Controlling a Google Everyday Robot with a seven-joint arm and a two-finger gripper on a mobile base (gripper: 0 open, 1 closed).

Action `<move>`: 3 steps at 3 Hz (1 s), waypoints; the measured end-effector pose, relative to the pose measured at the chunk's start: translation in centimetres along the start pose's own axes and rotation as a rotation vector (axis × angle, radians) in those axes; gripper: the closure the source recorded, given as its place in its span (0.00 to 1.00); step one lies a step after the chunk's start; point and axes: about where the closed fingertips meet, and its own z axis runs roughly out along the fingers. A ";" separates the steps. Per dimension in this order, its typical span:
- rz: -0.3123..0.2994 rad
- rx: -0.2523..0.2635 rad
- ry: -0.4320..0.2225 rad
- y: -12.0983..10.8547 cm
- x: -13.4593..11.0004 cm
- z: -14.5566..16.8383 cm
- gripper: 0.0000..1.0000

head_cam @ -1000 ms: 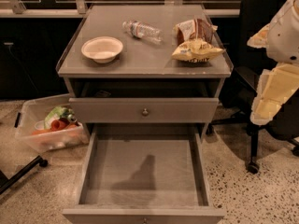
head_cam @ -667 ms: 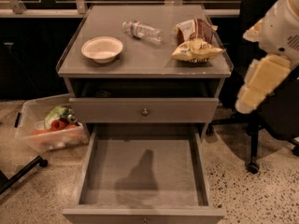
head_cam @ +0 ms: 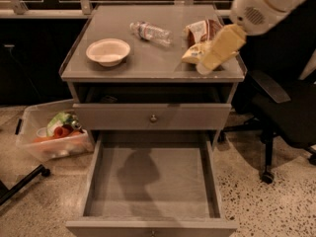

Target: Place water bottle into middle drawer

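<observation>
The water bottle [head_cam: 150, 32] lies on its side at the back middle of the grey cabinet top [head_cam: 148, 63], with its cap pointing left. The middle drawer [head_cam: 150, 181] is pulled out wide below, and its flat floor is bare apart from a shadow. My arm comes in from the top right. The cream-coloured gripper [head_cam: 203, 68] hangs over the right front of the cabinet top, to the right of the bottle and apart from it. It covers part of the yellow snack bag [head_cam: 193, 54].
A white bowl [head_cam: 108, 51] sits at the front left of the top. A brown snack bag [head_cam: 200, 31] lies behind the yellow one. A closed drawer front with a round knob [head_cam: 153, 117] is above the open drawer. A plastic bin [head_cam: 52, 132] stands on the floor at the left, and an office chair [head_cam: 284, 112] at the right.
My arm has swung left from beside the cabinet to over its right front corner. It now covers part of the yellow snack bag. The bottle has not moved.
</observation>
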 end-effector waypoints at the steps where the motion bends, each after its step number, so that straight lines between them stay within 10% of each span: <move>1: 0.043 -0.005 -0.003 0.4 -0.8 0.2 0.00; 3: 0.063 -0.004 -0.060 -0.1 -2.6 0.7 0.00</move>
